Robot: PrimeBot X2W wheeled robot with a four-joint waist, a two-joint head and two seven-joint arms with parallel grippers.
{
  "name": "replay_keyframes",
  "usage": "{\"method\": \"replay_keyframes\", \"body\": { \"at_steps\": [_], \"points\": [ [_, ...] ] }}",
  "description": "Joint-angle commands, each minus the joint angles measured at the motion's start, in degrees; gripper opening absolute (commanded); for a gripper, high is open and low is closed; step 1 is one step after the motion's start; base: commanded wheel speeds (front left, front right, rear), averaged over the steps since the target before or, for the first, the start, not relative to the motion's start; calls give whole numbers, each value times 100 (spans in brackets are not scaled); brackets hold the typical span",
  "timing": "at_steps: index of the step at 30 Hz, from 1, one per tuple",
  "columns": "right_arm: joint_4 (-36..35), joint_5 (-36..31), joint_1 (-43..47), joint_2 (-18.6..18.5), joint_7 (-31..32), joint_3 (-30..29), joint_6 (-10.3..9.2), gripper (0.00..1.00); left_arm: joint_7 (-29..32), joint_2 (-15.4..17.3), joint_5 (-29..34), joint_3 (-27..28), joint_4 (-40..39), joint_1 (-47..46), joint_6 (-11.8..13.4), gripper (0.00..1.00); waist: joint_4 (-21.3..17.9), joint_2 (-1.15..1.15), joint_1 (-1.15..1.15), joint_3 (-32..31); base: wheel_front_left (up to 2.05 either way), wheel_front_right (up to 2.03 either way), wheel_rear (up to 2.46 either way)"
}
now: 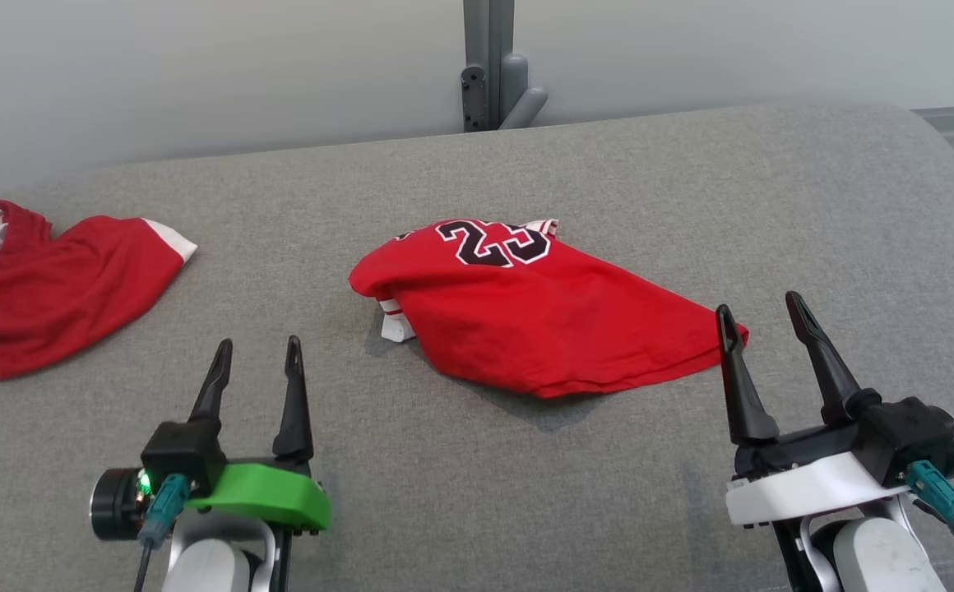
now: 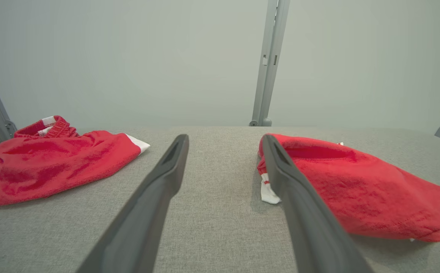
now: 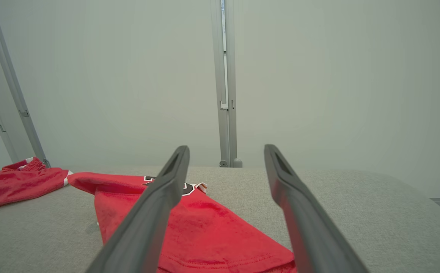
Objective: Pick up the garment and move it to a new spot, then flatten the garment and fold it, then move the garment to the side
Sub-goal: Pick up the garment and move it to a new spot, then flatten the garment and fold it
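grey fabric surface [image 1: 691, 189] | red jersey [image 1: 526, 321] reads "23" | left gripper [image 1: 257, 349], right gripper [image 1: 759, 306]: both agape, empty

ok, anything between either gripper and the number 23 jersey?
Nothing visible. Bare grey surface lies between the open left gripper and the jersey; the open right gripper sits at its right corner. The other red garment lies far left, apart.

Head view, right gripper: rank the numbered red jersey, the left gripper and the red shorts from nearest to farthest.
From the right gripper:
1. Red jersey, in the middle, with its right corner right beside the gripper.
2. Left gripper, at the near left, past the jersey.
3. Red shorts, at the far left, beyond the left gripper.
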Motion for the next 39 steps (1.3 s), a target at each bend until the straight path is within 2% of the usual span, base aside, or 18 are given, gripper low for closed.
{"method": "replay_keyframes", "body": {
  "at_steps": [1,11,30,39],
  "points": [
    [41,42,83,-10,-20,-26,-2,100,1,-20,61,123,-178,242,7,100,40,39,0,-57,0,0,0],
    [340,222,250,-10,-20,-96,-2,100,1,-118,192,429,-743,941,-107,100,113,39,0,-173,0,0,0],
    [682,286,213,-10,-20,-54,-2,100,0,-152,88,443,-882,1097,-64,100,132,39,0,-184,0,0,0],
    [920,223,46,-10,-19,135,-2,100,0,-151,95,341,-926,921,-81,100,519,39,0,-29,0,0,0]
  ]
}}
